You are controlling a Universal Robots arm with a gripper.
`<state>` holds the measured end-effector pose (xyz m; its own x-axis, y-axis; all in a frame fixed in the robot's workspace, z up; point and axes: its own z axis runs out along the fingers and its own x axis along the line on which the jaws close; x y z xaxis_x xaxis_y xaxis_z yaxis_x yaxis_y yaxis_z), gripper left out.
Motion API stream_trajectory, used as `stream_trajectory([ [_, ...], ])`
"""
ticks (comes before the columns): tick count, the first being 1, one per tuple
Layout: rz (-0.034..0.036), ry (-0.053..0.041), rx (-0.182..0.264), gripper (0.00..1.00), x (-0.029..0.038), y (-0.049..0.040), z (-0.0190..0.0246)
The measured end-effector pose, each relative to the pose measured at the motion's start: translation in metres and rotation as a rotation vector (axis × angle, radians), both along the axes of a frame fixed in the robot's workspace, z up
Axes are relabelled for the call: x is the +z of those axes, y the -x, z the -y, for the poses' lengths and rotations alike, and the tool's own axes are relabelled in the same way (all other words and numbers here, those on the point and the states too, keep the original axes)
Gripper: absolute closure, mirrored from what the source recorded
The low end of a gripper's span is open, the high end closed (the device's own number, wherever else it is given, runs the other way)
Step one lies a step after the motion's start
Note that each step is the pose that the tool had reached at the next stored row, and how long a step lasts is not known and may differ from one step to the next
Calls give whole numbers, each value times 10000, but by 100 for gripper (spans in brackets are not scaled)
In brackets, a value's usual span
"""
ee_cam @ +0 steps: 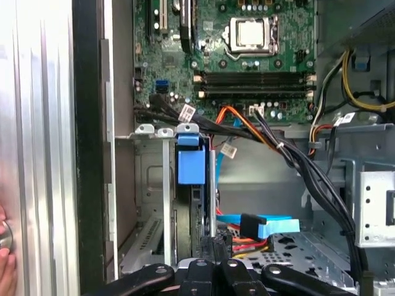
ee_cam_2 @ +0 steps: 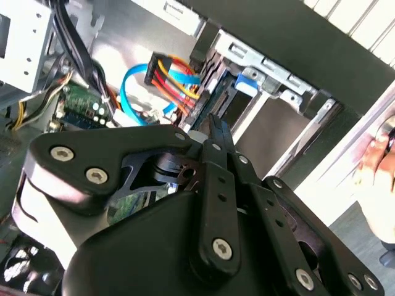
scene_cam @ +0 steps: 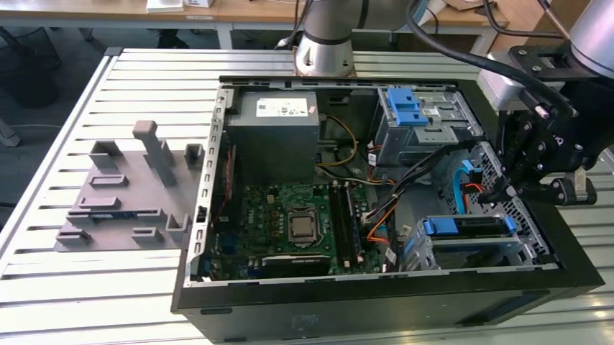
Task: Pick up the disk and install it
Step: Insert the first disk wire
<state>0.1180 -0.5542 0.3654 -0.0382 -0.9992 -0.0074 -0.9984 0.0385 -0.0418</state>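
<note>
Black gripper (ee_cam: 215,245) links are seen closest in both wrist views. The fingertips are pressed together with nothing pinched between them and are set at the end of the disk's slot; whether they touch the disk cannot be told.

Largest in the scene, the open computer case (scene_cam: 384,309) is laid on its side on the slatted table (scene_cam: 96,287). Within it are held the grey power supply (scene_cam: 278,133), the motherboard (scene_cam: 292,219), an upper drive cage (scene_cam: 422,122) with a blue latch, and a lower drive cage (scene_cam: 523,251) at the case's near corner on the exterior view's right. The disk (scene_cam: 467,227) is lodged inside this lower cage, with its blue carrier frame showing at the top.

Judged from this, the pick-up is done and the installing is in hand. Any seating left would call for pressure straight along the cage's rails, kept clear of the blue data cable (ee_cam: 271,225) and the red and orange power leads (ee_cam_2: 176,77) just beside the fingertips.
</note>
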Motion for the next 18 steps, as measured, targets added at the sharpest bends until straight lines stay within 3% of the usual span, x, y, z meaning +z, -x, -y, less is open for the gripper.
stream_trajectory([
  [2, 98, -56, -1, 89, -7, 3, -1],
  [9, 105, -137, 0, 89, -25, 21, -36],
  [15, 116, -139, 0, 89, -39, 25, -49],
  [18, 130, -136, 1, 76, -56, 30, -66],
])
